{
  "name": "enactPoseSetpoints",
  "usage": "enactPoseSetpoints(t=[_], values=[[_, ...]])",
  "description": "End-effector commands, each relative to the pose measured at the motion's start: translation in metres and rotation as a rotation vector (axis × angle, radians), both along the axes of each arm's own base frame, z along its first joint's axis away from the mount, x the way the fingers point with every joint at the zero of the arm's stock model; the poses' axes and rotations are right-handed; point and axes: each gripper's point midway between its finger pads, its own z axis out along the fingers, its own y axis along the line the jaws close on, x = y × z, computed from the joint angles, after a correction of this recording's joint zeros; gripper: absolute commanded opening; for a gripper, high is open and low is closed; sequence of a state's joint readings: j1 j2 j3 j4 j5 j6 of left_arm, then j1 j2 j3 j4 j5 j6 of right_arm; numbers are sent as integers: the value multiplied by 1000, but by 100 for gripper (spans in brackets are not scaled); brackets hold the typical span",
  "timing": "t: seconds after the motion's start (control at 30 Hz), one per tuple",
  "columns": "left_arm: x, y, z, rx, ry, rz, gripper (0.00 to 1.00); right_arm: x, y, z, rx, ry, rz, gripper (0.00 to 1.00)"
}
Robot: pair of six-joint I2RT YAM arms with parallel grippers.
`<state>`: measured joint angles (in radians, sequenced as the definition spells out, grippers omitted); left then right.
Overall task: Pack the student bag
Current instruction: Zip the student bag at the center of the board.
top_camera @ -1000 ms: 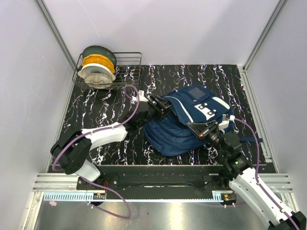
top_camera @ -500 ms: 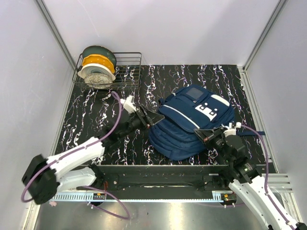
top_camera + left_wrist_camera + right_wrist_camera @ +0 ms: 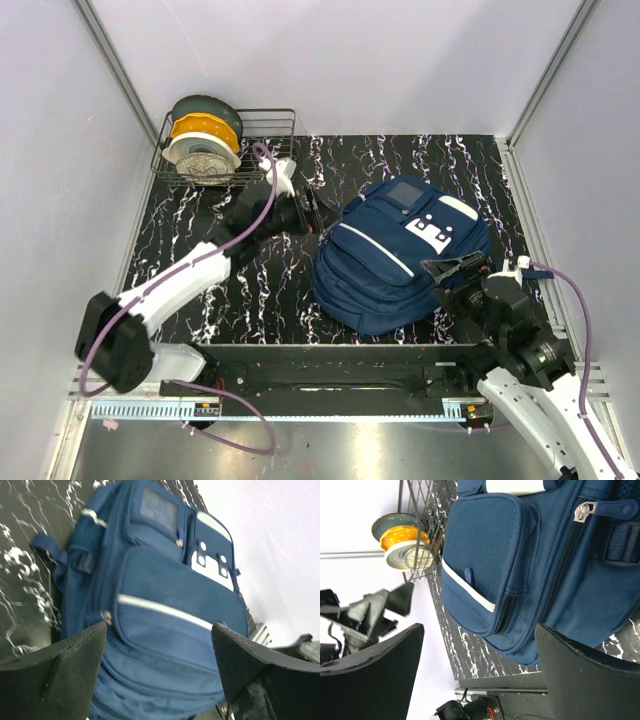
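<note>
a: on the black bench (image 3: 200, 235), the student bag (image 3: 400, 255) lies flat, pockets up, right of centre.
b: zips look shut. and the arms?
a: left gripper (image 3: 318, 212) just beside its far-left corner, right gripper (image 3: 458, 270) at its right edge, each with jaws apart, holding nothing.
b: then a one-sided tug on a zip pull could just drag the limp bag along.

A wire basket (image 3: 272, 150) sits at the far left corner of the black tabletop (image 3: 200, 225), which is streaked with white like marble. In the basket's left end, standing on edge and packed side by side, are a dark green dish (image 3: 207, 107) at the back, an orange dish (image 3: 205, 128) in the middle and a white dish nearer. Pale walls (image 3: 340, 60) close the table in on three sides.
</note>
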<state>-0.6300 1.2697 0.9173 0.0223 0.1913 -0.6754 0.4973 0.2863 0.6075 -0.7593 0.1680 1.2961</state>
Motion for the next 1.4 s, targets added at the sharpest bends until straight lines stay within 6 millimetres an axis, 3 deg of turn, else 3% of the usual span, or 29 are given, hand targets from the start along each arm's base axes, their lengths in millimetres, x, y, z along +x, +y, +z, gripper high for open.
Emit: enactPoseSetpoints(t=[0.0, 0.03, 0.07, 0.13, 0.17, 0.37, 0.43, 0.47, 0.6, 0.8, 0.93, 1.17, 1.37], values=[[40, -3, 33, -58, -96, -184, 90, -2, -14, -15, -98, 105, -51, 97], [46, -6, 27, -52, -64, -228, 90, -1, -16, -18, -97, 119, -67, 98], [57, -12, 0, -37, 12, -266, 87, 0, -15, -21, -95, 130, -73, 98], [62, -23, 6, -76, -2, -370, 86, 4, -13, -25, -83, 142, -86, 100], [67, -27, -11, -83, 38, -394, 86, 5, -13, -26, -78, 148, -94, 100], [73, -42, -38, -220, 104, -479, 83, 22, 1, -37, -82, 150, -63, 100], [66, -44, -44, -267, 128, -503, 82, 27, 7, -45, -105, 187, -42, 100], [64, -44, -47, -276, 137, -503, 76, 30, 10, -46, -110, 190, -31, 100], [53, -44, -63, -328, 190, -517, 74, 46, 23, -42, -139, 159, 22, 100], [28, -50, -44, -527, 190, -591, 63, 73, 51, -33, -232, 98, 183, 100], [6, -56, -38, -632, 206, -646, 49, 83, 66, -34, -292, 95, 299, 100], [-25, -44, -57, -598, 224, -566, 41, 114, 66, -14, -464, -24, 378, 100], [-36, -31, -67, -500, 195, -517, 43, 143, 85, -2, -492, -58, 505, 100]])
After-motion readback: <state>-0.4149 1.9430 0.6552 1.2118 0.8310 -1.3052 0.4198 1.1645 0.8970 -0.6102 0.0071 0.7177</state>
